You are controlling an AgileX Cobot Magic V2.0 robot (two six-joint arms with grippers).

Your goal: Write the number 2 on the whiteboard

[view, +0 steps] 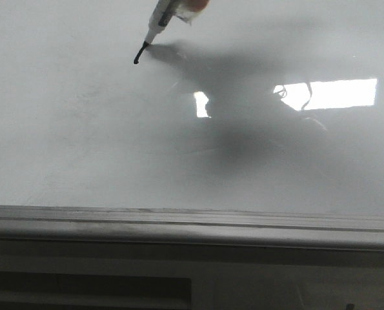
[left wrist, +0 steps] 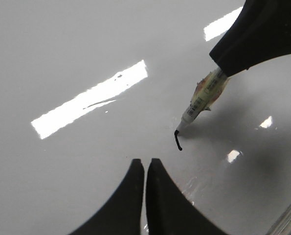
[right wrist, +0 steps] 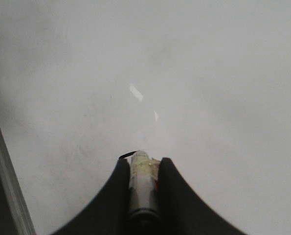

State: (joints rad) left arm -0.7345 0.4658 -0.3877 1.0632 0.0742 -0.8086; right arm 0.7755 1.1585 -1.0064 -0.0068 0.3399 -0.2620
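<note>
The whiteboard (view: 82,142) is glossy pale grey and fills all views. A white marker (view: 159,22) comes down from the top of the front view with its tip on the board. A short curved black stroke (view: 139,53) runs from the tip; this is all that shows of the number 2. It also shows in the left wrist view (left wrist: 177,140) below the marker (left wrist: 199,103). My right gripper (right wrist: 144,164) is shut on the marker (right wrist: 143,188). My left gripper (left wrist: 145,164) is shut and empty, held back from the board.
The board's grey metal frame (view: 192,223) runs along the near edge; it also shows in the right wrist view (right wrist: 3,166). Bright light reflections (view: 337,93) lie on the board at the right. The right arm's shadow (view: 237,123) falls across the middle.
</note>
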